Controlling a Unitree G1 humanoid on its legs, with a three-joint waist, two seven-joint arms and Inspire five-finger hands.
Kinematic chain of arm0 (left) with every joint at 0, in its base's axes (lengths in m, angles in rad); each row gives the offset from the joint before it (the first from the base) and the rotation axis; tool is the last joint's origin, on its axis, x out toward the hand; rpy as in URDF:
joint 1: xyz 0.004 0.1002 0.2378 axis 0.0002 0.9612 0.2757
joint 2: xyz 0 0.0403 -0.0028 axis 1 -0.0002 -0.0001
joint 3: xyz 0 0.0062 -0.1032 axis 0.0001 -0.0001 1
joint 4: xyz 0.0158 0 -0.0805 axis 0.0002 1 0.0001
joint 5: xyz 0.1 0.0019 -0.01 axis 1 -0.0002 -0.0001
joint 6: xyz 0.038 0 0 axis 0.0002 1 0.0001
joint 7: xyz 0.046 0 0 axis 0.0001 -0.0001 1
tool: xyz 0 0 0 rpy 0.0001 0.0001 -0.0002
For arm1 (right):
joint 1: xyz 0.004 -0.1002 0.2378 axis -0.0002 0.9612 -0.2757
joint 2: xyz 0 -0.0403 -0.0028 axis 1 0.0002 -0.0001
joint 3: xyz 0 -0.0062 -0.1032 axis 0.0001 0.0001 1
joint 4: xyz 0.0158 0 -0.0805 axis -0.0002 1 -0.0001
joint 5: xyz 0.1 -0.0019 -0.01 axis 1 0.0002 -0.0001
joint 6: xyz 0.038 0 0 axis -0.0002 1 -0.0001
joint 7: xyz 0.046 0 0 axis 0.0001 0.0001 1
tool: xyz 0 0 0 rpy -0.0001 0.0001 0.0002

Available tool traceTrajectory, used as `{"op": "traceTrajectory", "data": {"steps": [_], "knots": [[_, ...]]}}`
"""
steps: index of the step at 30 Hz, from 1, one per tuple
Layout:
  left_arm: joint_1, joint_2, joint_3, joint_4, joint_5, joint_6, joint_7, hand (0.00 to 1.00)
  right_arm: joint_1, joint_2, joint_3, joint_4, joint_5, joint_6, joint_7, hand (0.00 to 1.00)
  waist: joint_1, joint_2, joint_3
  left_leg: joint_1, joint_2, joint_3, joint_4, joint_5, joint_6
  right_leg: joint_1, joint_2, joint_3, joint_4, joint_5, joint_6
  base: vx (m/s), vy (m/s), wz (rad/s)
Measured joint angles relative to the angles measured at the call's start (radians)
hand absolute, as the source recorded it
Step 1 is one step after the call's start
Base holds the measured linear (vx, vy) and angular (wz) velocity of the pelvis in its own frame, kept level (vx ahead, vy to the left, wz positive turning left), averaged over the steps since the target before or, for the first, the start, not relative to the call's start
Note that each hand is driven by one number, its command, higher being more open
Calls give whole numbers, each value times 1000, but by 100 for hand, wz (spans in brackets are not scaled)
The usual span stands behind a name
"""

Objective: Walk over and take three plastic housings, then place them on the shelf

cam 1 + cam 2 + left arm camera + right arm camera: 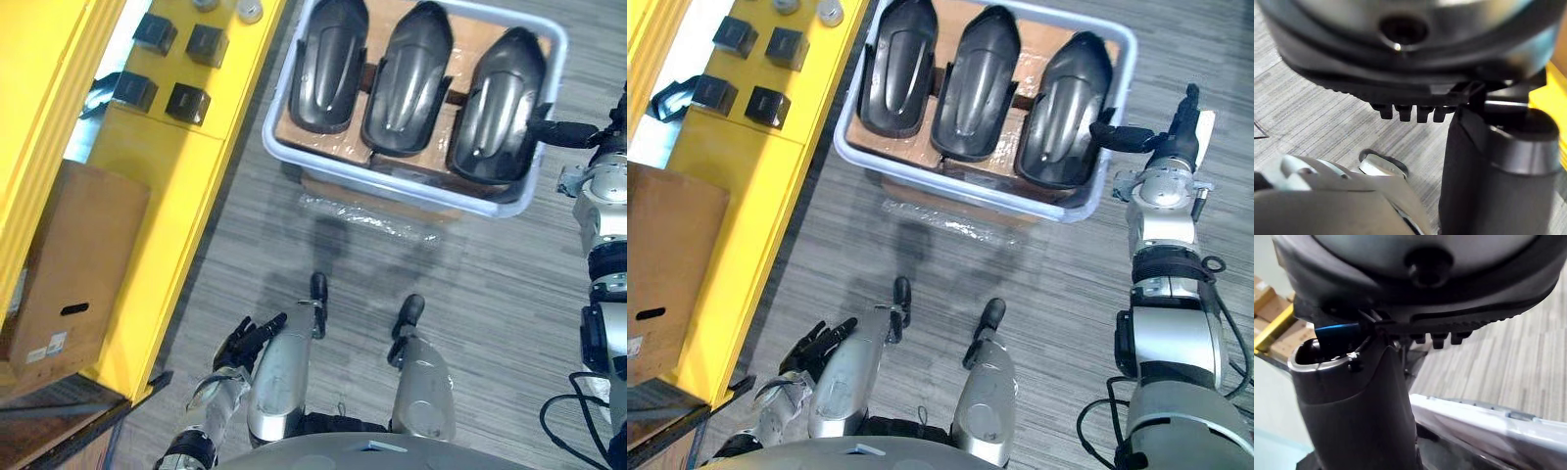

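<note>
Left eye view: bin (392,179) holds three housings (407,78) side by side; right hand (1151,142) spread at its right rim, left hand (245,343) relaxed, low.

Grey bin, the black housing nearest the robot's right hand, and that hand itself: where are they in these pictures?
Grey bin (950,182): right eye view, on its near rim.
Rightmost housing (1063,108): right eye view, middle of its black shell.
Right hand (1161,142): right eye view, at the base of its fingers.
</note>
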Motion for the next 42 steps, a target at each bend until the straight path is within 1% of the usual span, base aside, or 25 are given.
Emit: {"op": "traceTrajectory", "data": {"steps": [2,4,5,7,8,11,14,15,18,22,24,26,30,32,33,34,36,39,41,42], "knots": [[-7,-5,-10,4,-4,-1,0,100,-22,-27,33,34,-1,29,0,100,8,14,4,-9,-16,-13,-22,18,2,-13,-14,-10,10,-1,0,-43,22,22],[-8,-7,-10,5,-5,-3,0,100,-55,-37,46,53,-1,50,0,100,12,17,5,-27,-23,-18,-32,31,1,-38,-20,-13,22,-4,0,-30,5,14],[-12,-11,-16,5,-13,-4,0,100,-80,-55,63,70,-1,55,5,100,18,28,10,-41,-24,-22,-28,34,3,-49,-21,-16,30,-4,0,-28,-3,14],[-16,-14,-29,5,-34,-4,-3,100,-112,-73,75,87,-1,74,13,100,28,40,12,-59,-25,-29,-30,42,4,-66,-23,-24,33,-4,0,-26,-2,10],[-17,-14,-29,8,-39,-4,-7,100,-126,-73,89,100,-2,78,21,0,31,41,11,-68,-25,-30,-29,45,4,-74,-23,-24,36,-5,-1,-18,-6,5],[-19,-11,-42,8,-50,-9,-16,100,-141,-90,107,126,-3,113,57,0,44,44,10,-88,-25,-43,-20,47,3,-96,-27,-36,66,-17,-8,1,-12,12],[-19,-11,-48,9,-61,-14,-18,100,-166,-136,123,154,-15,139,74,0,57,46,9,-112,-25,-52,-1,45,0,-120,-32,-42,102,-36,-14,-9,-7,10],[-20,-13,-48,17,-62,-19,-18,100,-165,-166,129,174,-45,149,81,0,66,48,7,-121,-24,-58,10,38,-10,-129,-34,-45,121,-45,-17,-17,-3,5],[-20,-13,-49,44,-70,-23,-18,100,-164,-179,131,186,-52,165,96,0,67,49,7,-121,-20,-60,17,36,-14,-133,-35,-45,136,-55,-23,-6,-2,1],[-20,-15,-55,58,-70,-25,-18,100,-154,-175,132,203,-31,200,117,0,69,56,2,-121,-13,-62,21,32,-19,-132,-29,-47,137,-60,-29,0,0,0],[-20,-16,-61,61,-70,-26,-18,100,-134,-170,144,203,-30,197,116,0,70,61,-2,-119,-10,-61,22,32,-19,-131,-26,-46,136,-60,-30,-1,-4,-2],[-20,-15,-65,68,-70,-29,-17,100,-134,-167,132,198,13,193,118,0,68,63,-3,-109,-6,-56,22,32,-20,-122,-22,-41,134,-59,-29,2,-5,-7],[-12,-15,-69,74,-72,-34,-3,100,-92,-135,90,201,19,204,106,0,62,64,-4,-40,-4,-43,-3,30,-23,-67,-20,-34,124,-59,-29,24,-7,-8],[5,-15,-68,71,-71,-47,3,100,-77,-103,63,201,24,199,92,0,44,64,-4,-7,-4,-36,-26,32,-24,-42,-20,-33,111,-59,-29,33,-4,-10],[18,-15,-64,59,-74,-53,4,100,-57,-83,31,201,52,191,68,0,34,64,-4,26,-5,-29,-53,38,-27,-19,-18,-31,95,-59,-28,40,-6,-8],[25,-15,-64,50,-74,-56,4,100,-47,-79,17,201,56,182,60,0,31,64,-4,40,-7,-27,-64,41,-28,-9,-18,-31,90,-59,-28,49,-7,-7],[65,-16,-61,13,-74,-69,2,100,-22,-57,-27,196,56,157,27,0,11,63,-3,97,-11,-26,-107,53,-30,41,-16,-36,64,-57,-25,79,-18,0],[108,-22,-50,-35,-70,-74,0,100,45,-43,-77,113,49,115,-5,0,-3,59,-1,179,-10,-24,-156,62,-30,117,-5,-39,22,-55,-22,100,-27,-2],[152,-33,-32,-100,-67,-86,0,100,120,-8,-148,-49,10,38,-38,0,-32,54,2,262,-6,-25,-197,68,-33,201,8,-49,-20,-54,-20,136,-50,-1],[160,-39,-22,-121,-67,-90,0,100,134,2,-159,-86,-8,19,-49,0,-38,53,2,278,-5,-25,-207,70,-35,217,11,-51,-29,-54,-20,103,-48,0]]}}
